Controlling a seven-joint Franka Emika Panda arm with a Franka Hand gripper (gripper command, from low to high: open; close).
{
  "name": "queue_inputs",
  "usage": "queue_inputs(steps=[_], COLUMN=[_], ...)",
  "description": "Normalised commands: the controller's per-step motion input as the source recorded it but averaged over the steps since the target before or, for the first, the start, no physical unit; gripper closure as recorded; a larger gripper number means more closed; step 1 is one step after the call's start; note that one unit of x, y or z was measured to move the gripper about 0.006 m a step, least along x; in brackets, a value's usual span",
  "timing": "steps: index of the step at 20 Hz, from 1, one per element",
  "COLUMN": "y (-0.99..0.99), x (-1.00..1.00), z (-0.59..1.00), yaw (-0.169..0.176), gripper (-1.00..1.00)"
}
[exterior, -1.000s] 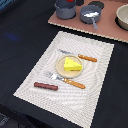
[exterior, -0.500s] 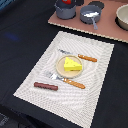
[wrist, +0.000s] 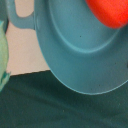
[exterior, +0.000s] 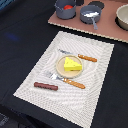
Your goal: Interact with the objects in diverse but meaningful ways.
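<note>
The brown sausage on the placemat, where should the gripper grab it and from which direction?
Grip the brown sausage at its middle, coming straight down, fingers closing across its narrow width. It lies flat and alone on the placemat, clear of the fork, so both long sides are free.

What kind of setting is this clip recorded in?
Probably a tabletop play-kitchen setup: a yellow cheese wedge on a round tan plate with orange-handled cutlery on a placemat, and grey toy pots behind.

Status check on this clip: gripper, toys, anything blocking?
Gripper out of view. Cheese wedge on plate, sausage on mat, tomato in grey pot. Nothing blocking.
</note>
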Motion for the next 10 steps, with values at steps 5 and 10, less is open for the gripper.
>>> queue_inputs(steps=[5, 10], y=[-0.85, -0.86], x=[0.63, 0.66], z=[0.04, 0.05], yaw=[0.007, 0.008], gripper=[-1.00, -1.00])
